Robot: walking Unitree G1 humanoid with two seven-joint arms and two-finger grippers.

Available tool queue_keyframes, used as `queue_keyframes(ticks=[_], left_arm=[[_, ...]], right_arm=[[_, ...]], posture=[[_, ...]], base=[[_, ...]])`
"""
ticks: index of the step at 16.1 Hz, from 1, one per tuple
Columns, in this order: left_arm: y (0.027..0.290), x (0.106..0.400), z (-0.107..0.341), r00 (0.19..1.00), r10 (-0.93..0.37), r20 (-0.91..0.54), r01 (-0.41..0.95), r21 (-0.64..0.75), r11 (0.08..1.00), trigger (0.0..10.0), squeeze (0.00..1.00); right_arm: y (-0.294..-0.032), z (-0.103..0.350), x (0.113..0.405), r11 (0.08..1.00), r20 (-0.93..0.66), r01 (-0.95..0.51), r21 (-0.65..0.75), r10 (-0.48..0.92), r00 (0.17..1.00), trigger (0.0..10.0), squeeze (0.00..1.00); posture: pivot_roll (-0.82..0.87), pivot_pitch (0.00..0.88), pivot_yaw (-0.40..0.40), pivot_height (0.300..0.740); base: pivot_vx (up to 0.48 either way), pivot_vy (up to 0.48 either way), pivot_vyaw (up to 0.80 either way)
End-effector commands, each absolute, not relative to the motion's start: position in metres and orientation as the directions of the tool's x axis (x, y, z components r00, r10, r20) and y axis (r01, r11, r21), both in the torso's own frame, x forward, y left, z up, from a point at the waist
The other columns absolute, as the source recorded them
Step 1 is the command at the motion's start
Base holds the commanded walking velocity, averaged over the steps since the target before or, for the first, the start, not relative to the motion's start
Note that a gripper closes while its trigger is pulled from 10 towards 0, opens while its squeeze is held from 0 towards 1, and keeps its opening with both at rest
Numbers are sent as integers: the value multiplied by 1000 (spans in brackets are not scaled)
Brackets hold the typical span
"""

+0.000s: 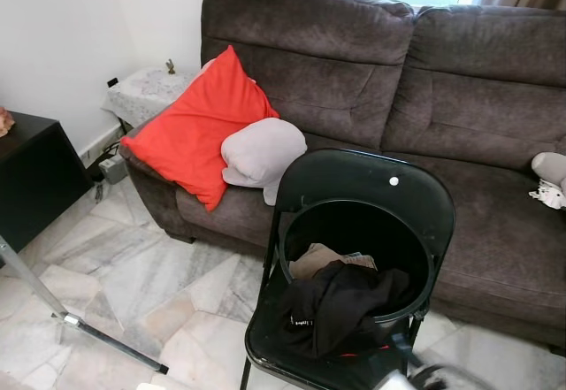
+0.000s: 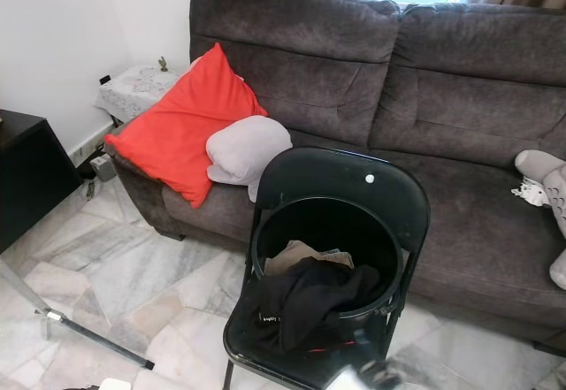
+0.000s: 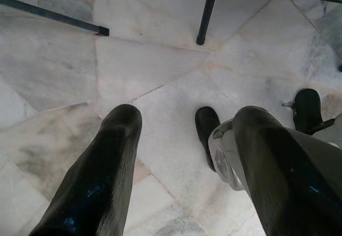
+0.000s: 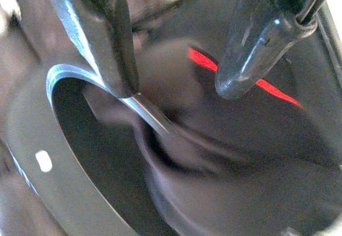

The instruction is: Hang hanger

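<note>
Dark brown plush upholstery covers the sofa (image 1: 416, 80) that runs across the back of the scene, with a red cushion (image 1: 199, 125) and a pale grey cushion (image 1: 261, 153) leaning at its left end. In front of the sofa, on the marble floor (image 1: 133, 275), stands a black folding chair (image 1: 354, 195). A black round basket (image 1: 389, 248) sits on the chair seat. Black clothing (image 1: 332, 310) spills over the basket's front rim, and a tan garment (image 1: 314, 259) lies behind it inside the basket. A thin red strip (image 4: 267, 86) shows among the dark clothing in the right wrist view; whether it belongs to a hanger cannot be told, and no hanger can be made out with certainty.

The right gripper (image 4: 176, 81) hovers just above the basket rim and clothing, its 2 fingers spread apart with nothing between them; the picture there is blurred. In the head views it shows as a blurred shape at the bottom edge, just in front of the chair.

The left gripper (image 3: 184, 139) hangs low over the marble floor, its 2 fingers wide apart and empty, with a chair leg (image 3: 207, 11) beyond it and the robot's black foot (image 3: 206, 134) below.

A black cabinet (image 1: 26, 178) stands at the left, and a small side table with a lace cloth (image 1: 146, 89) sits beside the sofa arm.
</note>
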State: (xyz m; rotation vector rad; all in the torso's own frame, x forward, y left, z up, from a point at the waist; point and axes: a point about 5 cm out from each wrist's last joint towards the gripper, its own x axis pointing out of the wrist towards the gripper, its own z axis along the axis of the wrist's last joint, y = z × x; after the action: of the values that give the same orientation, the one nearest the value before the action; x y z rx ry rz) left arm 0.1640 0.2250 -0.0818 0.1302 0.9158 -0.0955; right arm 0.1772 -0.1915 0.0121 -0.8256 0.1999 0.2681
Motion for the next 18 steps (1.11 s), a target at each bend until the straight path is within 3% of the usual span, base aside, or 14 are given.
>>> queue_keyframes(ticks=[1,4,8,11,15,18], left_arm=[[224,161,-83,592,-37,-805,163,74,984,10000,0],[224,163,-83,596,-37,-802,163,76,984,10000,0],[225,164,-82,599,-35,-800,165,80,983,10000,0],[226,164,-82,598,-34,-801,164,80,983,10000,0],[227,162,-82,593,-31,-805,163,82,983,10000,0],[230,162,-82,588,-23,-808,157,87,984,10000,0]], right_arm=[[-206,6,177,745,-317,-236,-624,35,948,10000,0],[-219,-1,178,886,-376,-118,-448,-67,924,10000,0],[-218,12,190,900,-345,-219,-377,83,935,10000,0],[-199,16,187,851,-371,-430,-303,310,875,10000,0],[-195,21,187,818,-377,-525,-237,420,825,10000,0],[-207,22,194,792,-415,-556,-251,431,801,10000,0]], posture=[[-4,33,41,740],[4,32,41,740],[5,31,45,740],[7,31,46,740],[7,31,50,740],[7,31,50,740]], base=[[0,0,0],[0,0,0],[0,0,0],[0,0,0],[0,0,0],[0,0,0]])
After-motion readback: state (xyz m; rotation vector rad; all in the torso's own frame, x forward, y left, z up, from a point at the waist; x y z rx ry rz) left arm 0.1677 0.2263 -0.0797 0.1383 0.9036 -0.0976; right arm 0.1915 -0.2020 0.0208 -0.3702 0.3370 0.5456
